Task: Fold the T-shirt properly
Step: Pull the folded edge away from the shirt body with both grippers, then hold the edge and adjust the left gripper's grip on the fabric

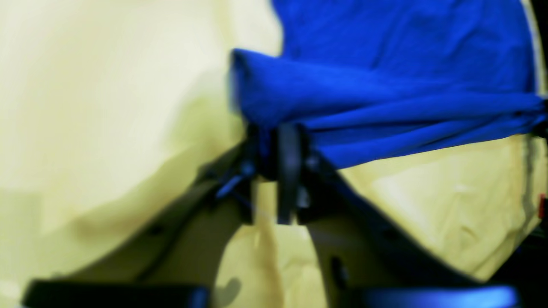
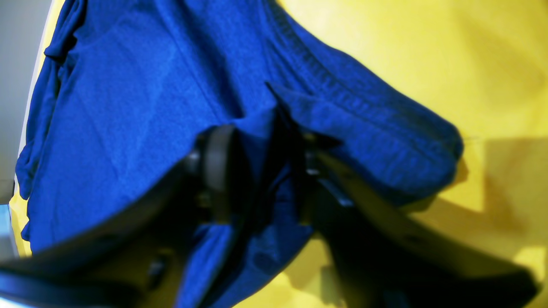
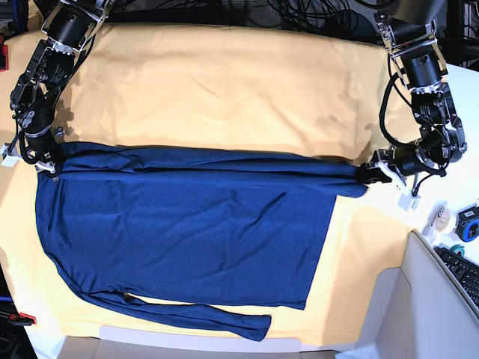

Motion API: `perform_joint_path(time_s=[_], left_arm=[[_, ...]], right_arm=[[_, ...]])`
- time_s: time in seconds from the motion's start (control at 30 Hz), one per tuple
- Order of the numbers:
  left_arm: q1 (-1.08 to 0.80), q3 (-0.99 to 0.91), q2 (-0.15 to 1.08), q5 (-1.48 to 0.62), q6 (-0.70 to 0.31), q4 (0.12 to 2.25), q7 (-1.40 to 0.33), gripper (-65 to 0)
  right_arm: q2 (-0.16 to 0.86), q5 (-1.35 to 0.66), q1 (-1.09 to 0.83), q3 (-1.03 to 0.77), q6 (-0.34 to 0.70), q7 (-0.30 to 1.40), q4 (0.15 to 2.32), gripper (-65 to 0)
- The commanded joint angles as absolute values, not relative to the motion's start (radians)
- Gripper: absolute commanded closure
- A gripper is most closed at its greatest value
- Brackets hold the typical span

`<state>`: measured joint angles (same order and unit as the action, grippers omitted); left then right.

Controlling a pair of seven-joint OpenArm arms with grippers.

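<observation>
The dark navy T-shirt (image 3: 194,224) lies flat on the yellow table cloth (image 3: 224,82), its far part folded into a long band. One sleeve trails along the near edge. My right gripper (image 3: 46,163) is at the band's left end. In the right wrist view its fingers (image 2: 218,167) stand apart, with loose T-shirt (image 2: 128,107) cloth sagging between them at my right gripper (image 2: 263,171). My left gripper (image 3: 372,173) is at the band's right end. Up close my left gripper (image 1: 272,162) is blurred, the T-shirt (image 1: 385,64) bunched at its tips with a narrow gap between them.
Off the cloth on the right, a white table edge (image 3: 419,262) carries a tape roll (image 3: 441,219) and small items (image 3: 460,265). Only bare cloth runs along the back edge. Bare yellow cloth (image 1: 85,107) stretches beyond the shirt.
</observation>
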<state>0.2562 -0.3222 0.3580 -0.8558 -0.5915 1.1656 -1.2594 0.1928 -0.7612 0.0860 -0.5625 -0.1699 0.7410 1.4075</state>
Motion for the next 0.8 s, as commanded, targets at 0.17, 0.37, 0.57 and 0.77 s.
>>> perform_joint_path(time_s=[0.17, 0.37, 0.57, 0.77], left_arm=[[0.28, -0.332, 0.372, -0.881, -0.595, 1.181, -1.259, -30.1], [0.272, -0.332, 0.372, -0.881, -0.595, 1.182, -1.26, -28.2], [0.26, -0.334, 0.372, -0.881, -0.595, 1.185, -1.26, -28.1], [0.255, -0.334, 0.372, -0.881, -0.595, 1.185, -1.259, -28.1]], right_arm=[[0.214, -0.771, 0.108, -0.565, -0.16, 0.723, 1.449, -39.5], [0.211, -0.773, 0.101, -0.568, -0.16, 0.723, 1.575, -39.6], [0.174, -0.811, 0.015, -0.568, -0.154, 0.719, 1.739, -39.5], [0.047, -0.901, -0.105, -0.677, -0.154, 0.716, 1.787, -39.4]])
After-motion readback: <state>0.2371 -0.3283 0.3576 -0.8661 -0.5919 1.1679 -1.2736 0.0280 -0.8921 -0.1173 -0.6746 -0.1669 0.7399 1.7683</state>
